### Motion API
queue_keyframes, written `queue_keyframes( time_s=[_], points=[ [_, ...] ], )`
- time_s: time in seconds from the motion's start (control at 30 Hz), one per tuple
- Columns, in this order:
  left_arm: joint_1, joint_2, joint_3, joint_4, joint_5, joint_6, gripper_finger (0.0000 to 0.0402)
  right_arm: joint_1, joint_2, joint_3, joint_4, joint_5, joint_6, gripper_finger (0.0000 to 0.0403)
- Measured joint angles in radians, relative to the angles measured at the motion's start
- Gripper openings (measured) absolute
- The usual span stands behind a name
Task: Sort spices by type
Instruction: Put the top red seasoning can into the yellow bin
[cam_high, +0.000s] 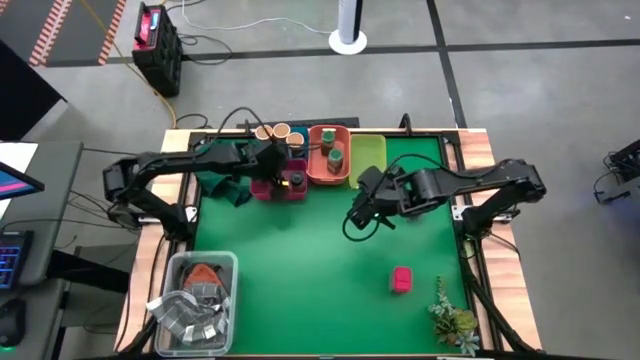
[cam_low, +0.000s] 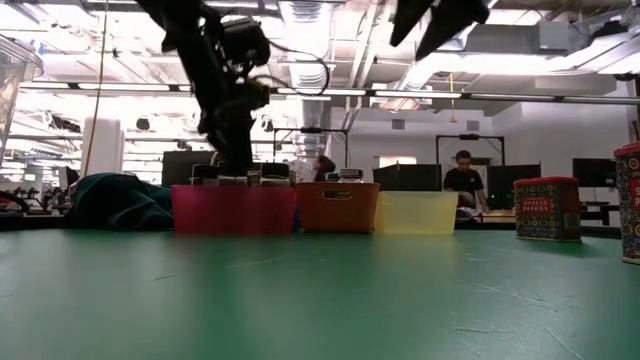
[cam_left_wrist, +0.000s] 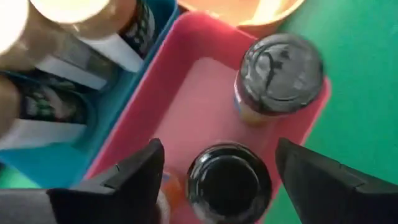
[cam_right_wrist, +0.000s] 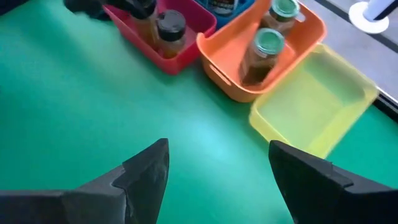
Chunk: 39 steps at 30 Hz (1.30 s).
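My left end effector (cam_left_wrist: 214, 171) hangs over the pink tray (cam_left_wrist: 193, 87), fingers spread wide with nothing between them — a dark-capped jar (cam_left_wrist: 229, 183) stands right in the gap, not yet touched. A second dark-capped jar (cam_left_wrist: 280, 71) stands farther along in the same tray. I judge these jars light, rigid and smooth-sided, likely slippery, so I would take one across the cap or just under it, squarely, and lift straight up. The tray wall sits close to the near finger and leaves little room. Just beside the pink tray, the blue tray (cam_left_wrist: 155, 37) holds tan-topped jars (cam_left_wrist: 93, 15).

My right end effector (cam_right_wrist: 217, 171) hovers over bare green worktop (cam_right_wrist: 93, 99), also wide open and empty. Ahead of it, two green-topped jars (cam_right_wrist: 264, 50) stand in the orange tray (cam_right_wrist: 217, 68); the yellow-green tray (cam_right_wrist: 311, 106) next to it is bare. Besides another under my right arm, one pink box (cam_high: 401, 279) remains on the worktop, well apart from the trays, near a small plant (cam_high: 450, 315) — stiff-looking, flat sides, easy to pinch. A clear tub (cam_high: 195, 300) of packets stays clear of my paths.
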<state>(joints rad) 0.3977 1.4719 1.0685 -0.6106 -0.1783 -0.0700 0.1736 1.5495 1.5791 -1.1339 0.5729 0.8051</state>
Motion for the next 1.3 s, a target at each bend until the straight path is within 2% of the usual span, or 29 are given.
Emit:
queue_keyframes(
  time_s=[0.2, 0.4, 0.5, 0.63, 0.83, 1.07, 1.3],
  points=[
    [0.0, -0.001, 0.185, -0.162, -0.009, 0.054, 0.0296, -0.041, -0.062, 0.0, -0.106, -0.018, 0.015, 0.0302],
    [-0.012, -0.001, 0.29, -0.182, 0.062, -0.037, 0.0297, -0.125, -0.064, -0.012, -0.177, -0.063, -0.012, 0.0302],
    [-0.044, -0.001, 0.301, -0.17, 0.095, -0.059, 0.0297, -0.174, -0.083, -0.087, -0.161, -0.129, -0.027, 0.0302],
    [-0.122, 0.0, 0.301, -0.158, 0.098, -0.078, 0.0297, -0.22, -0.149, -0.259, -0.101, -0.235, -0.012, 0.0302],
    [-0.261, 0.0, 0.301, -0.148, 0.098, -0.154, 0.0297, -0.268, -0.267, -0.484, -0.016, -0.331, 0.056, 0.0302],
    [-0.368, -0.055, 0.301, -0.079, 0.071, -0.24, 0.0297, -0.346, -0.326, -0.555, -0.119, -0.376, 0.038, 0.0315],
    [-0.377, -0.143, 0.301, -0.078, 0.039, -0.268, 0.0297, -0.414, -0.329, -0.602, -0.109, -0.435, 0.005, 0.0373]
  ],
)
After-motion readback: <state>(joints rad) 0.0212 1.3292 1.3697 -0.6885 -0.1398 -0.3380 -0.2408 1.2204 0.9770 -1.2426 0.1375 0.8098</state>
